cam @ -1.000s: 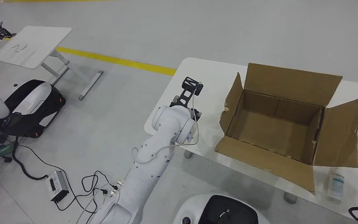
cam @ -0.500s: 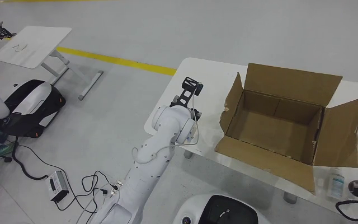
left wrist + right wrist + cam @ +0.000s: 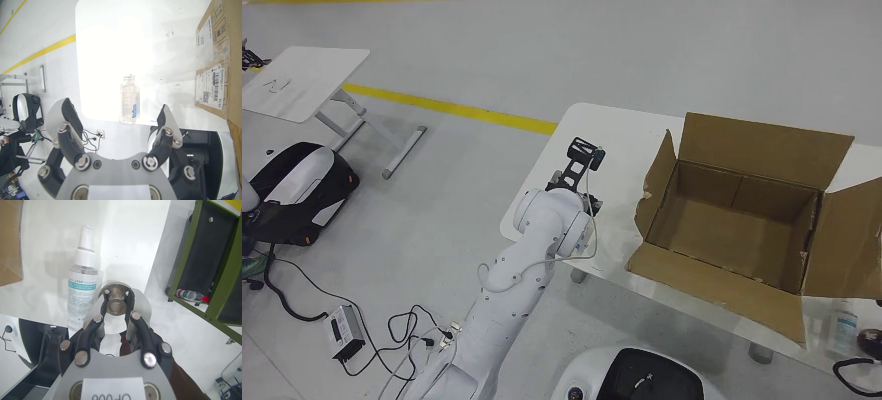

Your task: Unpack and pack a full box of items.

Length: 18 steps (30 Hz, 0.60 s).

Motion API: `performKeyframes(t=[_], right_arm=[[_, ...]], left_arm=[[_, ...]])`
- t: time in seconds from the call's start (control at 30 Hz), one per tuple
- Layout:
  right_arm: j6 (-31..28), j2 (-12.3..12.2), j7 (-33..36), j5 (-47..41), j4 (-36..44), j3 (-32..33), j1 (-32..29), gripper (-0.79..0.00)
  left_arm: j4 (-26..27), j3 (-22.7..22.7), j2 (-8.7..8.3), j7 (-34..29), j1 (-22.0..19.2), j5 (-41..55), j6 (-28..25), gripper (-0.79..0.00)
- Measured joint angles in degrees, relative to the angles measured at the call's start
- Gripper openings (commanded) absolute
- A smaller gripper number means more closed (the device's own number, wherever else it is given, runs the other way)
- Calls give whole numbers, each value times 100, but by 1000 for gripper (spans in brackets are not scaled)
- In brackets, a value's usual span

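The open cardboard box [image 3: 737, 225] stands on the white table [image 3: 617, 125], and its inside looks bare. My left gripper [image 3: 115, 108] hangs open above a clear plastic bottle [image 3: 128, 100] at the table's near edge, with the box's labelled side [image 3: 212, 56] off to one side. In the top view the left arm [image 3: 552, 215] sits over the table's left end. My right gripper [image 3: 117, 302] is shut on a small metal flanged bushing [image 3: 115, 307]. A spray bottle [image 3: 83, 289] lies right beside it, seen near the box's front right corner as the spray bottle [image 3: 842, 325].
A box flap [image 3: 9, 247] hangs close to the spray bottle. Beyond the table's right end stands a green cart [image 3: 208, 262] holding a red-capped bottle [image 3: 191, 295]. A second small table [image 3: 302, 80] and cables [image 3: 392, 330] are on the floor to the left.
The right arm's gripper has come into the top view at the bottom right corner, next to the spray bottle. The left arm, box and bottles have not moved.
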<state>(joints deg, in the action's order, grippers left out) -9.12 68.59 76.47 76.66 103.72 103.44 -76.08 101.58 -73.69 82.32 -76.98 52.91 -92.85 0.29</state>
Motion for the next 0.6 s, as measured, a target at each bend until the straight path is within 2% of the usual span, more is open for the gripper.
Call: performKeyframes(t=[0.07, 0.13, 0.33, 0.43, 0.57, 0.6], right_arm=[[-4, -9, -13, 15, -43, -27, 8, -696], [-17, -19, -21, 61, -73, -57, 13, -582], [10, -42, -33, 34, -77, -86, 24, -366], [26, -55, -15, -14, -59, -78, 47, -120], [55, -72, -57, -242, 144, 28, 61, -142], [95, -74, -102, -361, 248, 99, 59, -209]], left_arm=[[0, 0, 0, 0, 0, 0, 0, 0], [0, 0, 0, 0, 0, 0, 0, 0], [0, 0, 0, 0, 0, 0, 0, 0], [0, 0, 0, 0, 0, 0, 0, 0], [0, 0, 0, 0, 0, 0, 0, 0], [0, 0, 0, 0, 0, 0, 0, 0]])
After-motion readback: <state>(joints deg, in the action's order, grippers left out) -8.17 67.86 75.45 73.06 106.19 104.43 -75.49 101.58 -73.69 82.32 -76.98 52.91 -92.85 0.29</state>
